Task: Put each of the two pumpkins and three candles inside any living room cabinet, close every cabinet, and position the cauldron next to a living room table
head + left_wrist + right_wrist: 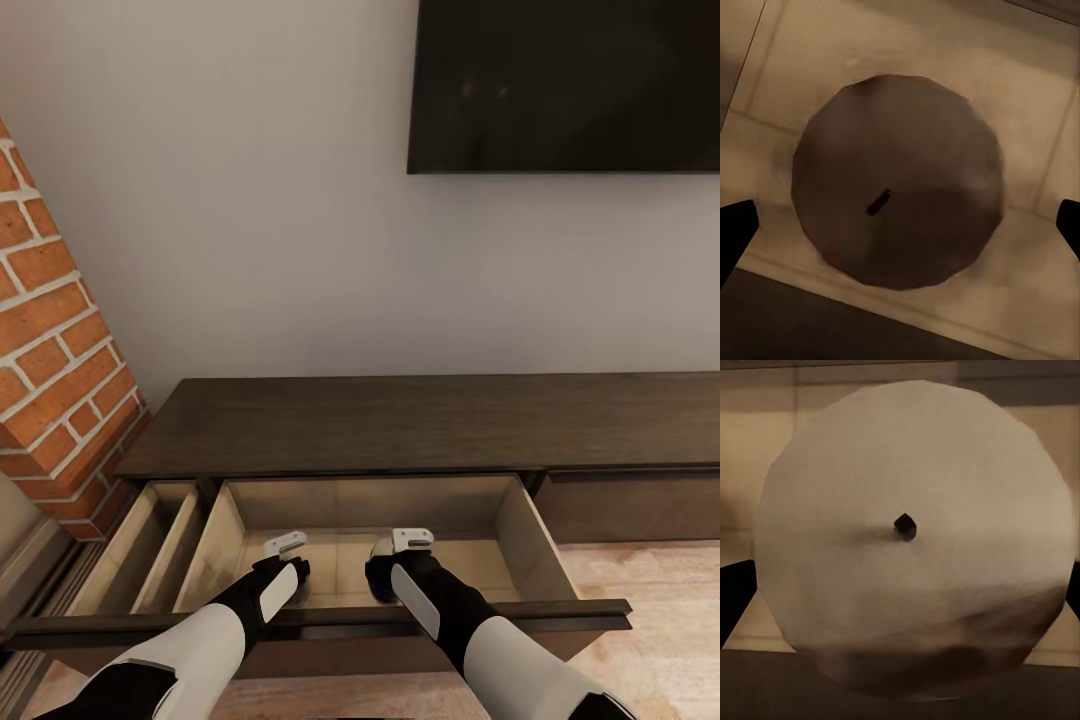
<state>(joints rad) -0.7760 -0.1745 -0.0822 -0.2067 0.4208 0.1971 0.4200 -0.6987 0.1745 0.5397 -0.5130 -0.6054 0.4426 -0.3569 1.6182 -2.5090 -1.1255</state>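
Our left gripper [290, 556] is open above a candle and our right gripper [385, 562] clasps another, [911, 536] low inside the open cabinet [400, 425] drawer [520, 520]. We judge it best to part the right jaws gently, then lift straight out.

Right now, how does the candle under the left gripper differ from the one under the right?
The left candle looks dark brown and shaded; the right candle looks pale beige and lit. The left candle takes up less of its wrist view, with drawer floor visible all round; the right candle nearly spans its view. The left wick lies slanted; the right wick shows as a small dark point. Both are round tops seen from above, between dark fingertips, inside the open drawer.
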